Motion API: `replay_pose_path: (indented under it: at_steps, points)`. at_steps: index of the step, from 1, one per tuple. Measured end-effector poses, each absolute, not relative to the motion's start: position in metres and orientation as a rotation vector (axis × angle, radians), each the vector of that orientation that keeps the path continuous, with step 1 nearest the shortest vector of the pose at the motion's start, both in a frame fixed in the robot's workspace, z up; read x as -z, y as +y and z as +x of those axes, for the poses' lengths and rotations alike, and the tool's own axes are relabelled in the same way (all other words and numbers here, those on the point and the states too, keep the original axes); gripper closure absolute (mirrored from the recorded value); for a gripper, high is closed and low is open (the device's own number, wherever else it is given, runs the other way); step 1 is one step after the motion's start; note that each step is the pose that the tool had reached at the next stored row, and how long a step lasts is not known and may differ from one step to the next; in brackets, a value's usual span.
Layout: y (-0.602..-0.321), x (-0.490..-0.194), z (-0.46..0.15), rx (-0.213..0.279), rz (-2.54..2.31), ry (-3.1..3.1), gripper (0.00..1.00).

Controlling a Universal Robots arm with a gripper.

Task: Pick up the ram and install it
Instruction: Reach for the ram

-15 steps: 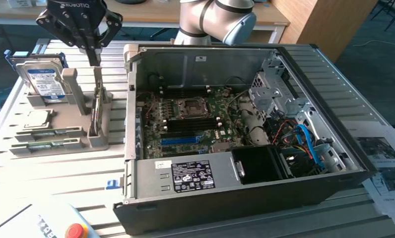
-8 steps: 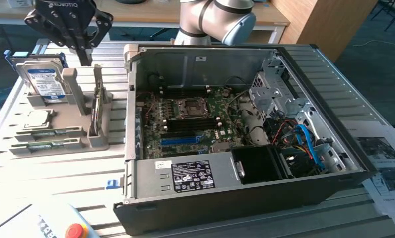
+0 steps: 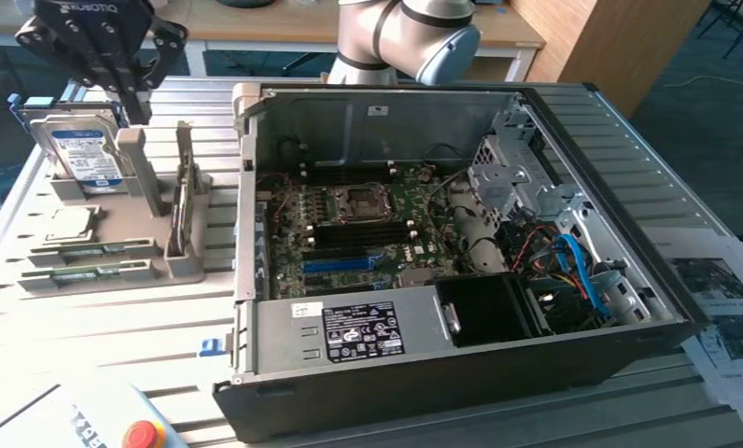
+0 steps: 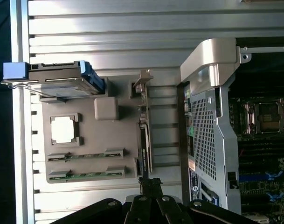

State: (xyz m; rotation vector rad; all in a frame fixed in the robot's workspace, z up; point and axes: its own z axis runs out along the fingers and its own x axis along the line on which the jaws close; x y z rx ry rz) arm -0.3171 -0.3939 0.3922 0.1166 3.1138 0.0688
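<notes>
Two thin green ram sticks lie side by side in the slots of a grey holder [image 3: 160, 266], at its near end: one ram stick [image 3: 88, 252] [image 4: 86, 155] and, next to it, the other [image 3: 80, 274] [image 4: 86, 175]. My black gripper [image 3: 133, 110] [image 4: 149, 183] hangs above the far end of the holder, beside the hard drive [image 3: 80, 154] [image 4: 58, 83], well apart from both sticks. Its fingers look shut with nothing between them. The open computer case [image 3: 471, 373] lies at the exterior view's right, with the green motherboard [image 3: 371, 224] and its processor socket [image 3: 357, 202] [image 4: 265, 116] exposed.
The holder also carries a square silver processor chip [image 3: 73, 224] [image 4: 64, 129] and a card standing on edge [image 3: 185, 201] [image 4: 144, 130]. Blue cables [image 3: 583, 271] and a black fan shroud [image 3: 490, 308] fill the case's right side. Papers [image 3: 721, 280] lie beyond it. A red button [image 3: 144, 434] sits at the front.
</notes>
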Motion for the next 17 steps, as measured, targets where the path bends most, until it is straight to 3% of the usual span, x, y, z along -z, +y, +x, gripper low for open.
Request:
replay_pose_path:
  at_steps: [17]
  points:
    - [-0.393,-0.392,-0.372,-0.069,0.117,3.114,0.90]
